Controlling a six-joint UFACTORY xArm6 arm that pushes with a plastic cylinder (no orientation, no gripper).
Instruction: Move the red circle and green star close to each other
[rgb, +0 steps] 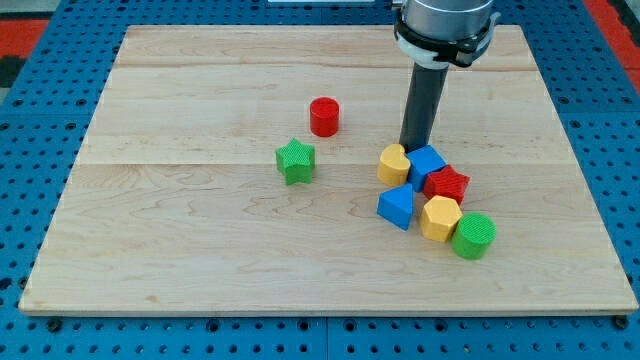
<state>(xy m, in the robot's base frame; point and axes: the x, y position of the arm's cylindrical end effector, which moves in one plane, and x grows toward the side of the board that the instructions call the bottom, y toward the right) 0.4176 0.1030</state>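
Note:
The red circle (324, 116) stands upright on the wooden board (200, 230), a little above the view's middle. The green star (296, 161) lies just below and to the left of it, with a small gap between them. My tip (413, 148) rests on the board to the right of both, right above a cluster of blocks, touching or nearly touching the yellow heart (393, 163) and the blue cube (427, 163). The tip is about a rod's width away from the red circle's level, well to its right.
The cluster at the view's right also holds a red star (447, 184), a blue triangular block (395, 207), a yellow hexagon (440, 217) and a green cylinder (474, 235). The board sits on a blue perforated base (30, 330).

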